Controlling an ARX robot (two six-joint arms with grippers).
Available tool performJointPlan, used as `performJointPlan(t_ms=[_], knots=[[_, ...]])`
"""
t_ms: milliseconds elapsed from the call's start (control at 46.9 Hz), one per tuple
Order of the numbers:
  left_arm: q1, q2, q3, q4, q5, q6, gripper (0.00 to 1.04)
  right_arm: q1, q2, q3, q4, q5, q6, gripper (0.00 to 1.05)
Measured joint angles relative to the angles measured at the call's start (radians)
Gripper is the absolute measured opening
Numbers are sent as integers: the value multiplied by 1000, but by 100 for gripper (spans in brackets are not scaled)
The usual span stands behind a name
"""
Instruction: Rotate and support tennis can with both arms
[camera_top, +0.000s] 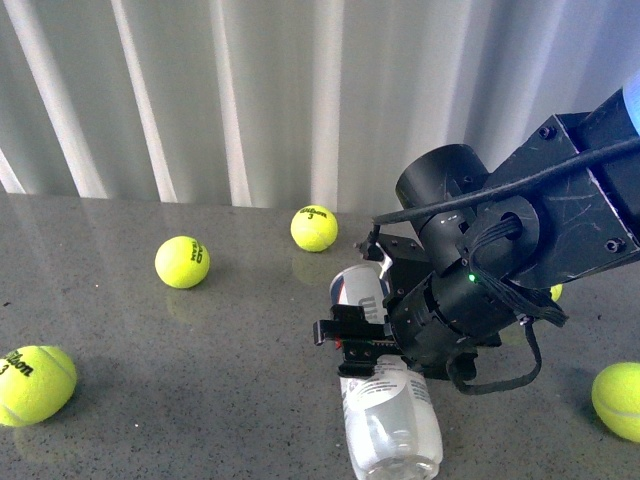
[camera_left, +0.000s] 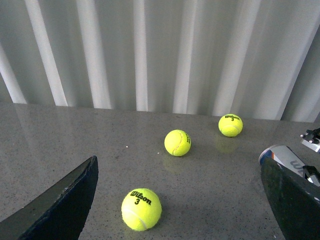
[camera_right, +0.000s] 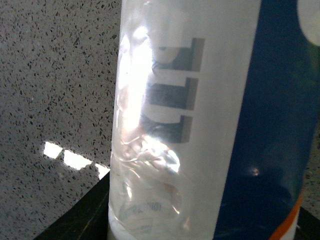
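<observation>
Pinching the lying tennis can (camera_top: 392, 412) mid-length, the right gripper (camera_top: 358, 343) straddles it; left gripper (camera_left: 178, 164) spread.

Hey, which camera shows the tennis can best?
The front view: the tennis can lies nearly whole in frame, its middle hidden by the right arm. The left wrist view catches only one end at the edge; the right wrist view is just a close-up of its side.

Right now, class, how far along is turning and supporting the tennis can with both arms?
Done: the right gripper grips the can at mid-length. In hand: turning it, as it lies on its side. Left to do: the left gripper, open and empty, must come over to support it.
</observation>
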Motion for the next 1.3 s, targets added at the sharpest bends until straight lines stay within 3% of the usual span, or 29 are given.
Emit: performJointPlan(t_ms=[128,298,341,426,511,596,724,916,1299], knots=[[0,0,0,0,0,0,98,-1,-34,-35,23,33,-108,49],[0,0,0,0,0,0,98,-3,-122,-115,119,68,-435,34],[0,0,0,0,0,0,98,-6,-161,-150,180,47,-615,30],[0,0,0,0,0,0,98,-10,-208,-182,230,-11,-815,26],[0,0,0,0,0,0,98,-12,-243,-193,223,-72,-1062,23],[0,0,0,0,0,0,98,-14,-254,-192,183,-112,-1428,18],[0,0,0,0,0,0,98,-20,-211,-175,139,-118,-1727,13],[0,0,0,0,0,0,98,-31,-137,-149,119,-119,-1890,12],[0,0,0,0,0,0,98,-32,-61,-152,174,-130,-1875,10]])
